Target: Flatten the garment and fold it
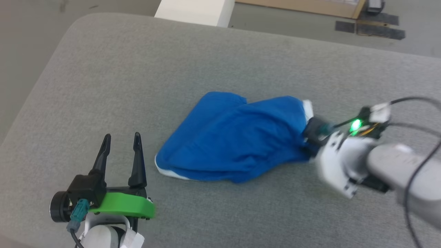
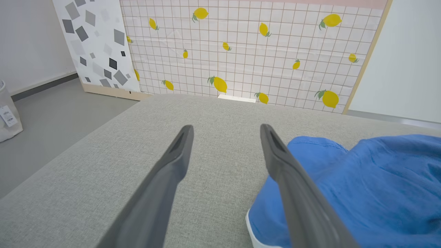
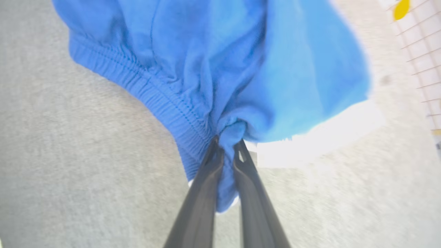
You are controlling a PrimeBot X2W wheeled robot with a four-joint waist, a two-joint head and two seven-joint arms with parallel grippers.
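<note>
**Risk.** The right end effector [image 3: 227, 141] is closed on a thin pinch of the garment [image 1: 234, 144], taken where the elastic waistband [image 3: 165, 100] meets the white trim [image 3: 320, 137]. The bite appears to gather several bunched layers rather than one clean edge.

Judgement: a pull from here may drag the whole bundle across the grey surface [image 1: 220, 58] instead of opening it, because nothing pins the garment's opposite end. A sharp pull may also slip the fabric out from between the fingers, since the pinch is narrow. If more than one layer is caught, the garment is likely to spread twisted and fold unevenly. The right wrist view is blurred, so the depth of the bite cannot be confirmed.

**Position.** The garment lies crumpled in a heap on the surface, not flat. Its right end sits between the right end effector's fingers, touching both. The left end effector [image 1: 122, 136] stands just beside the garment's left, white-edged corner and apart from it, with fingers fully spread and holding nothing. In the left wrist view one finger passes in front of the garment's edge without visible contact.
</note>
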